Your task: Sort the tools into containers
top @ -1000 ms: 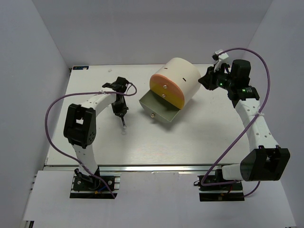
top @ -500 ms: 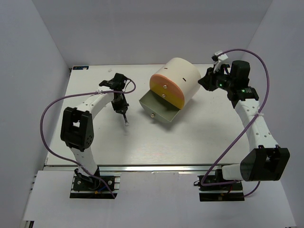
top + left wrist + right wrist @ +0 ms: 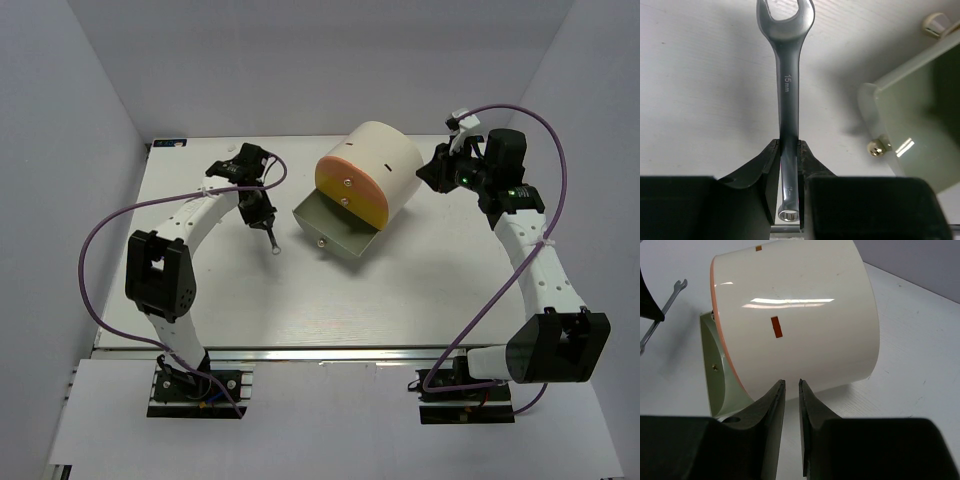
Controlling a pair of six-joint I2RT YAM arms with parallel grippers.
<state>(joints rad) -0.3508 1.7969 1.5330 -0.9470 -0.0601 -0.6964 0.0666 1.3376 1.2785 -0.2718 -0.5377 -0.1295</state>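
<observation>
Clenched from either side on the shaft of a small flat silver wrench (image 3: 789, 85), the jaws of the left gripper (image 3: 789, 150) are seen in the left wrist view. The wrench's ring end is set behind the fingertips, towards the wrist, and its forked end is held well ahead of the jaws, over the white table (image 3: 700, 75). "15 mm" is stamped on the shaft just ahead of the jaws. Ahead and to the right of these jaws, apart from the wrench, an open grey-green drawer (image 3: 885, 115) with a small brass knob (image 3: 874, 148) is shown. It is pulled out of a cream drum-shaped cabinet (image 3: 378, 160) with an orange front (image 3: 348, 192).

The jaws of the right gripper (image 3: 791, 390) are drawn almost together, with only a narrow slit left and nothing held between them. The cabinet's curved wall is found close ahead of them; whether it is touched cannot be told.
</observation>
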